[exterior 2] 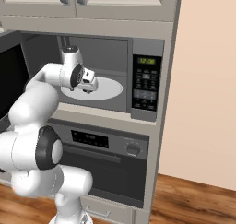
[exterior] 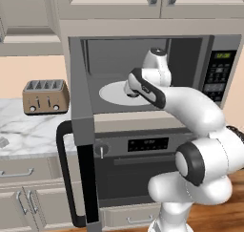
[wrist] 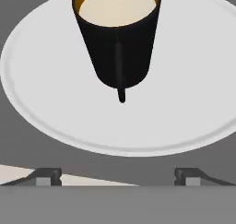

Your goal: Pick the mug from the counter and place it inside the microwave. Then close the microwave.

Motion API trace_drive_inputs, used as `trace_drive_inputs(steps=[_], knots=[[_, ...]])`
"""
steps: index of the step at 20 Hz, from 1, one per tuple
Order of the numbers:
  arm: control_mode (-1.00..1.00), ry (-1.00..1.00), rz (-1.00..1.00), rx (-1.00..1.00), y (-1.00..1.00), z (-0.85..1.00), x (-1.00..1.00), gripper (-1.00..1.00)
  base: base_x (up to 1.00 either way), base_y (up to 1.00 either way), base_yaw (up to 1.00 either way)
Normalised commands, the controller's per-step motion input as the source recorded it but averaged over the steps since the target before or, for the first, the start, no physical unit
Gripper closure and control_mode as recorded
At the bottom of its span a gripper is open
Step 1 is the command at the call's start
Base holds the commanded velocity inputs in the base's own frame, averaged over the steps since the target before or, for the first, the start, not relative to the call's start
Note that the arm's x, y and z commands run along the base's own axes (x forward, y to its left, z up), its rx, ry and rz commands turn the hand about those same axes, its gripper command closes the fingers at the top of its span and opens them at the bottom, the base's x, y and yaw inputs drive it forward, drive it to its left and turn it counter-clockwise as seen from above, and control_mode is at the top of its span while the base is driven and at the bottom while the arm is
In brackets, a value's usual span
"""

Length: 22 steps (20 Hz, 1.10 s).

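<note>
The mug (wrist: 117,38), black with a tan inside, stands upright on the round white turntable (wrist: 41,103) inside the microwave (exterior: 219,73). Its handle faces the hand camera. My gripper (wrist: 117,177) is open, its fingertips (wrist: 46,176) far apart on the near side of the mug, and nothing is between them. In the left base view the gripper (exterior: 131,91) reaches into the microwave cavity over the turntable (exterior: 112,92). The right base view has the gripper (exterior 2: 90,87) there too. The microwave door (exterior: 81,131) is swung wide open to the left. The marble counter (exterior: 28,131) lies left of it.
A brown toaster (exterior: 45,96) stands on the counter by the wall, and a tiny grey cube (exterior: 4,142) lies at its left edge. The door's black handle (exterior: 64,178) juts out low. An oven (exterior: 138,164) sits under the microwave, and cabinets hang above.
</note>
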Motion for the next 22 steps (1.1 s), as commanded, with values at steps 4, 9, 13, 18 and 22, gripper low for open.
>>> trace_drive_inputs(steps=[4, 9, 13, 18, 22], knots=[[-1.00, -0.10, 0.00, 0.00, -0.01, 0.13, -0.63, -1.00, 0.00, 0.00, 0.00], [-1.00, -0.07, 0.00, 0.00, -0.02, 0.06, -0.60, -1.00, 0.00, 0.00, 0.00], [-1.00, 0.00, 0.00, 0.00, 0.00, 0.21, -0.53, -1.00, 0.00, 0.00, 0.00], [-1.00, -0.03, 0.00, 0.00, 0.00, 0.14, -0.52, -1.00, 0.00, 0.00, 0.00], [-1.00, -0.13, 0.00, 0.00, 0.00, 0.13, -0.35, -1.00, 0.00, 0.00, 0.00]])
